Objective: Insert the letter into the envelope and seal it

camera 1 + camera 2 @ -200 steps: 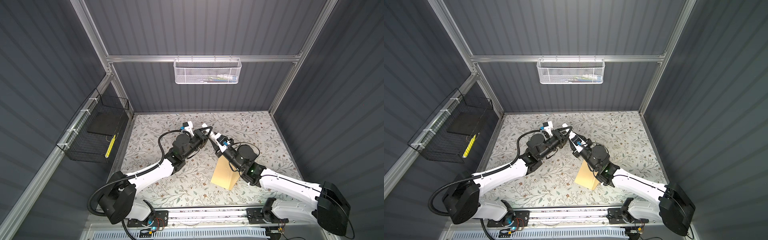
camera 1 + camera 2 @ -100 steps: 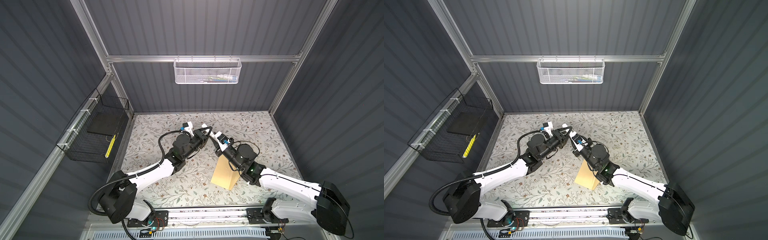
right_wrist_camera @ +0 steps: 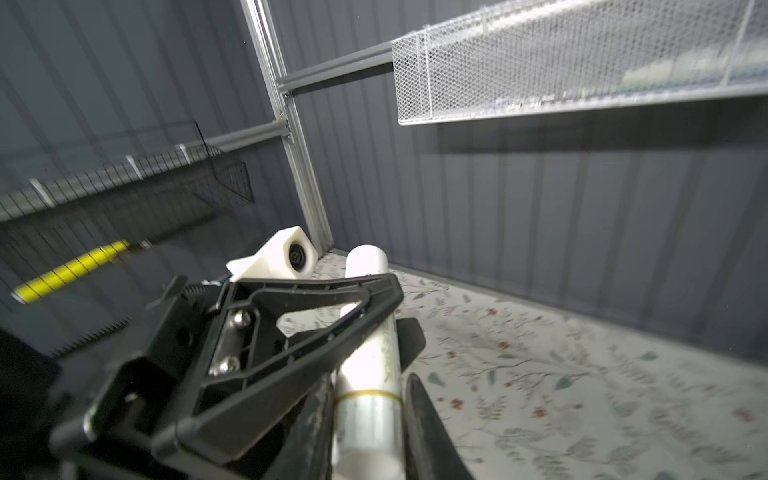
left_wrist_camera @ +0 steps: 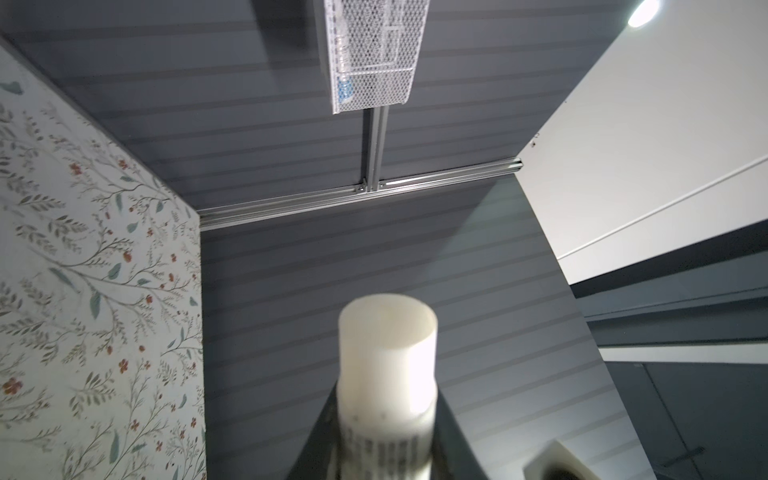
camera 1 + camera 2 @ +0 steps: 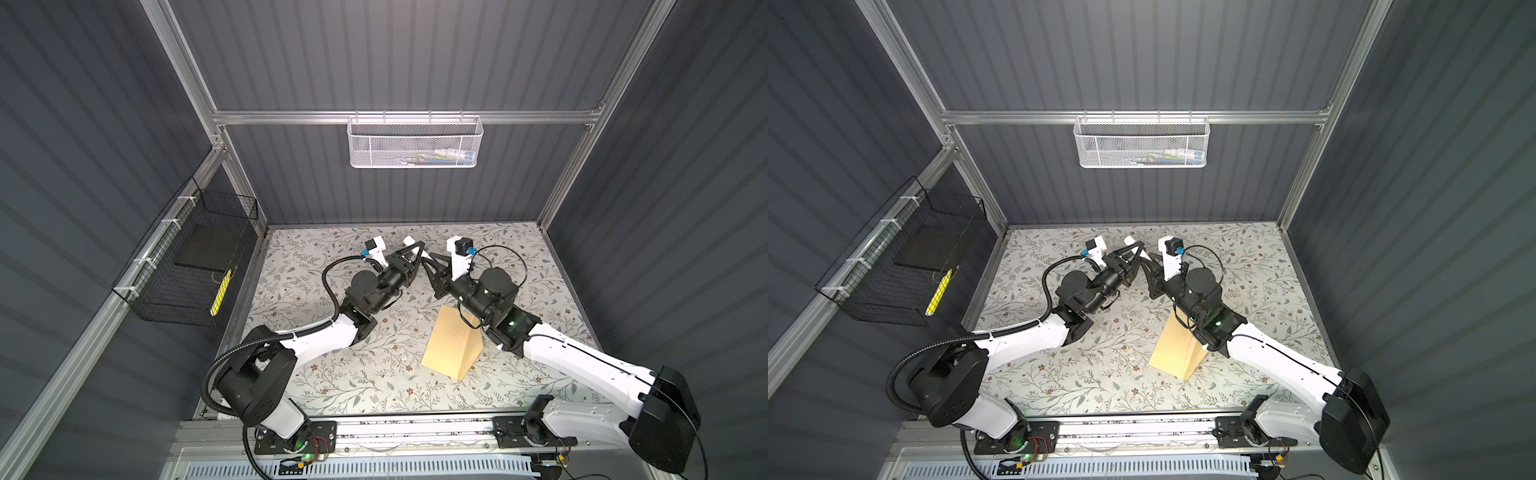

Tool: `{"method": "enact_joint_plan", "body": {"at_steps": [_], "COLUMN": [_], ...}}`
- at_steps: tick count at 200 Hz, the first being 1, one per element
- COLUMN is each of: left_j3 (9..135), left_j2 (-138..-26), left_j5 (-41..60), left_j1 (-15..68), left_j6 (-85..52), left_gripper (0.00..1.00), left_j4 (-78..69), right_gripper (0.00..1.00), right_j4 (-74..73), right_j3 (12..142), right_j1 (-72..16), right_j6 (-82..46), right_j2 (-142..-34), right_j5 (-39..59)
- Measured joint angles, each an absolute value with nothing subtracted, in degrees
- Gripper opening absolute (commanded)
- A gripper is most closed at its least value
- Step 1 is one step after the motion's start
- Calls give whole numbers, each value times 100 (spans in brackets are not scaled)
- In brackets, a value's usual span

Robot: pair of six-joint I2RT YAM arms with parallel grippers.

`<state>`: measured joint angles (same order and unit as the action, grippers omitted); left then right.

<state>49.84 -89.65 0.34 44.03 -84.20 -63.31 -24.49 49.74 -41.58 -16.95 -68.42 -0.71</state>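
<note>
In both top views you have the left gripper (image 5: 419,250) and the right gripper (image 5: 432,259) meeting tip to tip above the back middle of the bench (image 5: 374,386). A white tube (image 5: 409,241) pokes out past the left jaws. The envelope (image 5: 446,345) lies flat on the bench nearer the front, partly under your right arm and well apart from both grippers. Its triangular flap looks lifted on the right side. In the left wrist view, your left jaws are closed narrow on the white tube (image 4: 386,353), one dark finger on each side, and the round end sticks out towards the grey wall. The white mesh basket (image 4: 374,54) hangs beyond it. In the right wrist view, the left gripper (image 3: 386,316) clamps the tube (image 3: 370,374) across its middle. Your right gripper (image 3: 370,436) has its jaws drawn in close on either side of the end with the gold band, and they look to be gripping it. The black wire basket (image 3: 124,187) on the side wall holds a yellow item (image 3: 70,270).
</note>
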Motion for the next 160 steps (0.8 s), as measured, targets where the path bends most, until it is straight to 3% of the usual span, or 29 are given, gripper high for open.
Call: {"method": "enact_joint_plan", "body": {"at_steps": [41,69,98,115,160], "left_j3": [5188,5247,5245,5245,5076], "left_j2": [-9367,-9450,-9450,-9445,-9188], "left_j5": [110,224,364,408,401], "left_j1": [4377,4379,4421,4421,4394], "left_j6": [-8385,-8291,-7975,-7859,-7706], "left_gripper": [0,0,0,0,0], "left_j4": [-7467,-7730,-7719,-7721,-7301], "right_gripper": [21,30,50,73,95], "right_j4": [-1691,-1363,-1168,-1015,-163], "right_j3": [5610,5769,5765,5765,5852], "right_j1": [-3920,-3750,-3601,-3583,-3588], "right_j6": [-3822,-5052,-6117,-6458,-5636], "right_j2": [-6838,-6803,-6689,-6525,-5581], "right_j5": [521,969,1284,1372,1142]}}
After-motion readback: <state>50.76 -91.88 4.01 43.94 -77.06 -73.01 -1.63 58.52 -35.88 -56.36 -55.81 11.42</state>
